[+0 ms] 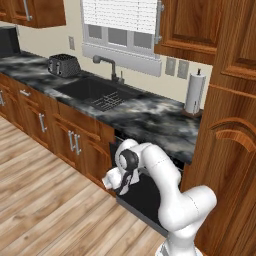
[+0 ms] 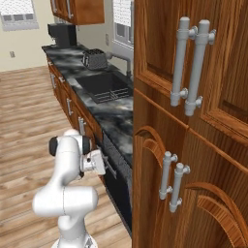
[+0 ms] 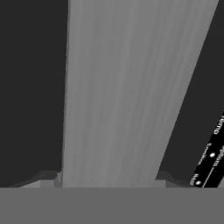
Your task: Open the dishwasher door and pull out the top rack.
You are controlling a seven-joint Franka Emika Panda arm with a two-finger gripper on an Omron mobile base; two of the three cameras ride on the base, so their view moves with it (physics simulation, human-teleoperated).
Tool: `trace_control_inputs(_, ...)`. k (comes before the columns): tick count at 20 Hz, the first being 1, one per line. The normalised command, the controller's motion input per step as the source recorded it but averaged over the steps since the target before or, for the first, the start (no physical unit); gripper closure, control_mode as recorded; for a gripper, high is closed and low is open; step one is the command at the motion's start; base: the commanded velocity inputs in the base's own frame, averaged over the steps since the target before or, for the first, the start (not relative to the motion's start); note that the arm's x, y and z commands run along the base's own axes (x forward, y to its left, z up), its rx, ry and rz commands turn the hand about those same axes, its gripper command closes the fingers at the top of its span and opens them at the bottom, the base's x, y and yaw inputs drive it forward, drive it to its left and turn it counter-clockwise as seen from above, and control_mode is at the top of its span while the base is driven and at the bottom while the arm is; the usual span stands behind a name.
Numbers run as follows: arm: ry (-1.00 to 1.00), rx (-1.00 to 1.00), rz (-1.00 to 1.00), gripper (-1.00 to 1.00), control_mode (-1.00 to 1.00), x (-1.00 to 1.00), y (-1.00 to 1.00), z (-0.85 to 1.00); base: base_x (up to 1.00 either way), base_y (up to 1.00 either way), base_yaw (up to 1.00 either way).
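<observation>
The arm folds low from its base, elbow high, forearm dropping and reaching toward the dishwasher door (image 1: 145, 197), the black panel under the dark marbled tabletop (image 1: 150, 117), right of the sink (image 1: 97, 92). The claw (image 3: 107, 177) is pinching the door's silver-grey bar handle (image 3: 127, 87), which runs between its tips. The door looks upright against the cabinets, or nearly so.

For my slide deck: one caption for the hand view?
Gripper shut on the silver-grey bar handle of the black dishwasher door.
</observation>
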Motion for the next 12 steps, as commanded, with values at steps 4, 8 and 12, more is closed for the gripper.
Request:
trace_control_inputs(4, -0.05, -0.03, 0.00, 1.00, -1.00, -0.47, 0.75, -0.09, 0.00, 0.00, 0.00)
trace_control_inputs(8, -0.04, -0.05, 0.00, 1.00, -1.00, -0.47, 0.77, -0.18, 0.00, 0.00, 0.00)
trace_control_inputs(12, -0.04, -0.05, 0.00, 1.00, -1.00, -0.52, 0.71, -0.27, 0.00, 0.00, 0.00)
